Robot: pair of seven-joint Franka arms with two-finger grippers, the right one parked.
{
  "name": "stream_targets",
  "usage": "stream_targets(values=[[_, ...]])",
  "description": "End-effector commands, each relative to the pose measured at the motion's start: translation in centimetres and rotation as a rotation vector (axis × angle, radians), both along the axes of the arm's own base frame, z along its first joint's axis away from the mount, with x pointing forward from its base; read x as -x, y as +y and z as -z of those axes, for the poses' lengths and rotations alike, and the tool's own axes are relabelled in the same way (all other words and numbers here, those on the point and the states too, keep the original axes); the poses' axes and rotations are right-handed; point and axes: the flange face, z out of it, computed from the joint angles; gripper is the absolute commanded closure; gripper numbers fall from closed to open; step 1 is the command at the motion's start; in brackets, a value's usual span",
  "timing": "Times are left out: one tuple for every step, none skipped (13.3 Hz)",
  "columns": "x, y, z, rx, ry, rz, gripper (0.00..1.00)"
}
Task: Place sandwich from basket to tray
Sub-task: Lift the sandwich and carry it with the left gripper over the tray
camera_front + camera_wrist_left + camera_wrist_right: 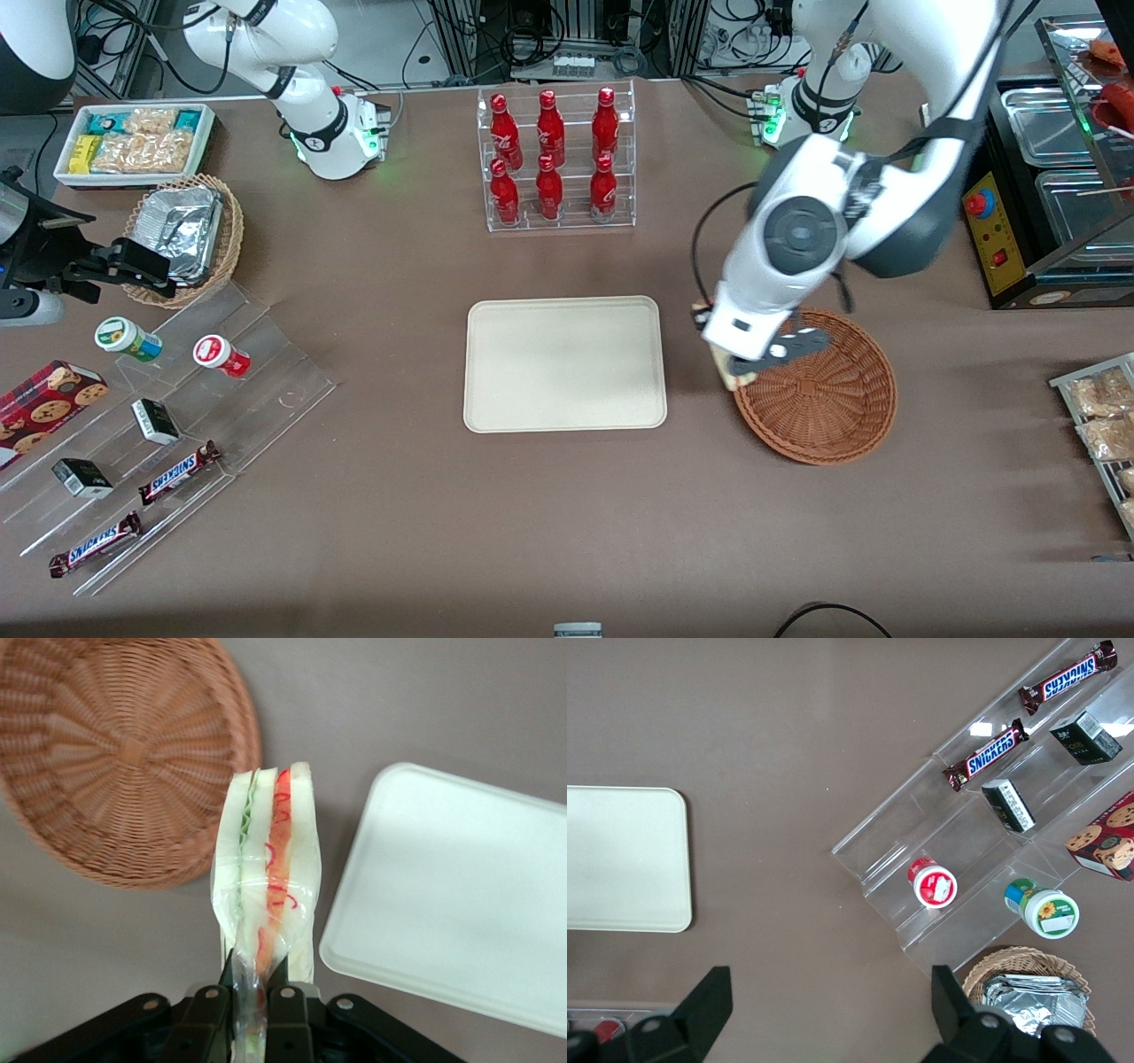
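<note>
Gripper (251, 997) of black plastic, fingers (289, 1005) pinching the clear-wrapped triangular sandwich wedge (266, 864) by its narrow end, so that white bread, green layer and orange-pink layer hang edge-on and unsquashed. Sandwich lifted clear of the round reddish-brown woven wicker basket (115, 753), poised over bare brown tabletop between basket rim and the flat cream-beige rectangular tray (461, 904); in the front view tucked under the wrist at the basket's edge (733, 377). Held by the tip, probably to keep the soft faces free for a flat release. Basket (819, 399) shallow, ribbed, nothing lying in it; tray (564, 363) smooth, low-rimmed, round-cornered, bare, just beside the basket toward the parked arm's end. Farther from the front camera, clear acrylic rack of glossy red bottles (554, 155). Carry seemingly about halfway, sideways travel and lowering yet to come.
</note>
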Motion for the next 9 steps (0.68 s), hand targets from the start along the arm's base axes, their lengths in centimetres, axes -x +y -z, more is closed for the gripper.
stream_targets(values=[[0.0, -3.0, 1.5, 0.032, -0.005, 0.055, 1.00], [1.2, -5.5, 2.6, 0.013, -0.018, 0.108, 1.00], [2.0, -7.6, 4.2, -0.010, -0.037, 0.133, 1.00], [2.2, -9.0, 5.8, -0.013, -0.054, 0.130, 1.00], [2.1, -9.6, 7.2, -0.016, -0.061, 0.124, 1.00], [3.0, -11.2, 8.3, -0.008, -0.056, 0.147, 1.00], [3.4, -12.1, 8.9, 0.002, -0.060, 0.158, 1.00], [4.3, -13.4, 9.7, 0.013, -0.066, 0.175, 1.00], [4.9, -14.8, 10.1, 0.019, -0.096, 0.199, 1.00]])
